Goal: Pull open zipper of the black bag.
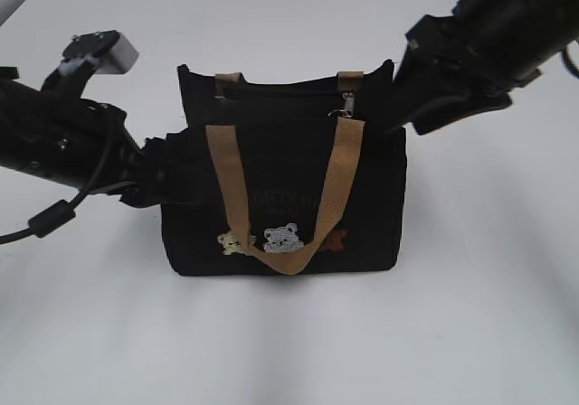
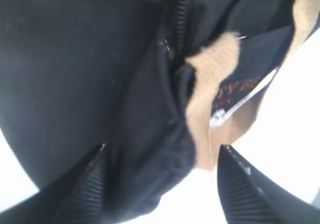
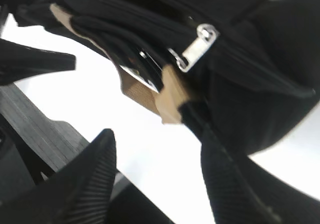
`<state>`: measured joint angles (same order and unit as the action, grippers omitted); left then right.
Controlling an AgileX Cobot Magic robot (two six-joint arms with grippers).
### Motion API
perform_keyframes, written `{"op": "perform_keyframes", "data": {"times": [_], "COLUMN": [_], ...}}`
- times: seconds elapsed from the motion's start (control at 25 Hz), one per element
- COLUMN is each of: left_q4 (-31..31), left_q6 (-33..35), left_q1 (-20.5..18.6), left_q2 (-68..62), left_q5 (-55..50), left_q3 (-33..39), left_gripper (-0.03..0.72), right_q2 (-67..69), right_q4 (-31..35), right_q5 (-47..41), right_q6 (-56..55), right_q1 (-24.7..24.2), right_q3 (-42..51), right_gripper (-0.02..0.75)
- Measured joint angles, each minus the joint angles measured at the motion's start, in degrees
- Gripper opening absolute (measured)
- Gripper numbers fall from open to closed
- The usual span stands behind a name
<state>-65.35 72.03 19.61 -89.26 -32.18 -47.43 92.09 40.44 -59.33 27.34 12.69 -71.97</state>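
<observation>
The small black cloth bag (image 1: 280, 197) (tan straps) is flanked by both arms. The left gripper (image 2: 160, 184) and right gripper (image 3: 155, 179) are seen spread open, nothing held.

One black bag (image 1: 282, 197), two tan handles (image 1: 231, 183), three embroidered bears (image 1: 282, 237), one silver zipper pull (image 1: 347, 103), two end effectors (image 2: 162, 184)
</observation>
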Motion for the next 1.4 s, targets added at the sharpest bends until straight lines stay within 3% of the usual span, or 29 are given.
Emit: {"op": "perform_keyframes", "data": {"times": [0.12,0.24,0.32,0.48,0.68,0.8,0.96,1.2,1.4], "left_q4": [16.5,31.2,36.2,45.1,57.4,62.6,63.9,65.3,64.9], "left_q6": [-22.9,-39.9,-46.2,-57.9,-70.7,-74.4,-75.4,-75.4,-73.6], "left_q1": [0.0,0.0,0.0,0.0,0.0,0.0,0.0,0.0,0.0], "left_q2": [4.2,8.9,13.2,25.8,46.1,56.1,68.6,83.9,89.6], "left_q5": [-3.0,-4.3,-5.5,-9.2,-16.5,-22.6,-26.8,-28.8,-28.7], "left_q3": [0.0,0.7,1.9,3.7,5.4,6.6,10.0,16.7,17.2], "left_gripper": [0.452,0.414,0.407,0.403,0.400,0.397,0.397,0.388,0.385], "right_q2": [-4.5,-9.5,-14.1,-26.3,-45.7,-57.8,-71.5,-85.2,-91.3], "right_q4": [-12.0,-23.8,-29.2,-31.6,-35.0,-36.5,-37.0,-36.9,-36.6], "right_q5": [-5.9,-9.4,-9.7,-9.7,-9.9,-10.4,-8.1,-4.5,-4.1], "right_q6": [-10.0,-18.3,-21.5,-23.9,-24.5,-24.5,-22.3,-21.0,-20.8], "right_q1": [0.3,1.8,4.1,7.2,7.8,7.9,7.9,7.9,7.9], "right_q3": [0.0,0.0,0.0,4.0,21.4,31.5,41.2,43.8,44.1], "right_gripper": [0.413,0.392,0.384,0.380,0.379,0.379,0.377,0.376,0.376]}}
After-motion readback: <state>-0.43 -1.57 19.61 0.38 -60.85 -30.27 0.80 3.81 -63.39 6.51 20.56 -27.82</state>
